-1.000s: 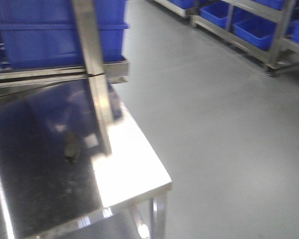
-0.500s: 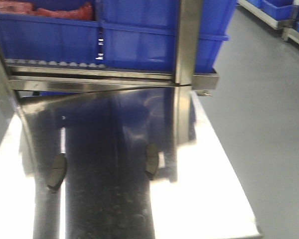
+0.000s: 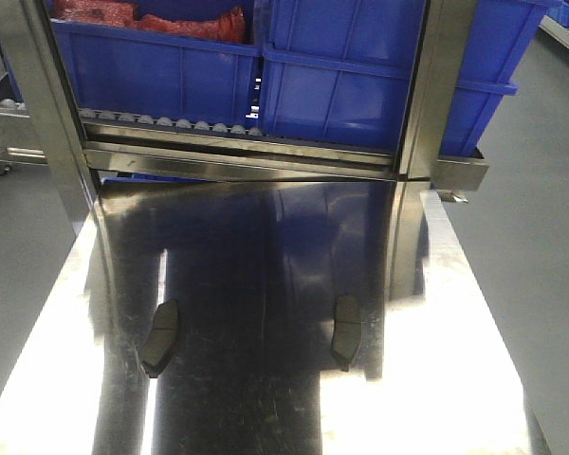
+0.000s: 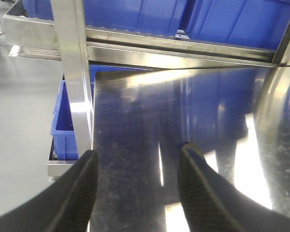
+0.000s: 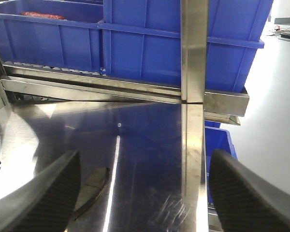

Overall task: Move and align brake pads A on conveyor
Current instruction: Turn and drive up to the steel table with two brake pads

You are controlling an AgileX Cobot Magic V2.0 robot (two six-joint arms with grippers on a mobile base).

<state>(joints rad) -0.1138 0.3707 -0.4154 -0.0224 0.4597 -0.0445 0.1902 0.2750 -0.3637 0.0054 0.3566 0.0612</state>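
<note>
Two brake pads A lie flat on the shiny steel tabletop point(image 3: 266, 284): one at the left point(image 3: 161, 338) and one at the right point(image 3: 346, 330). In the right wrist view one pad point(image 5: 94, 186) shows just inside the left finger point(image 5: 48, 198), lying on the steel. My right gripper point(image 5: 145, 157) is open above the table with nothing held. My left gripper point(image 4: 140, 150) is also open over bare steel, with no pad between its fingers. The conveyor is out of view. Neither gripper shows in the front view.
Blue bins point(image 3: 360, 76) stand on a roller rack point(image 3: 237, 156) right behind the table, between upright steel posts point(image 3: 441, 85). A smaller blue bin point(image 4: 65, 130) sits below the table's left edge. Grey floor point(image 3: 541, 246) lies to the right.
The front view has swung from the table's right corner and the floor to face the table square on. Both pads now show near its middle.
</note>
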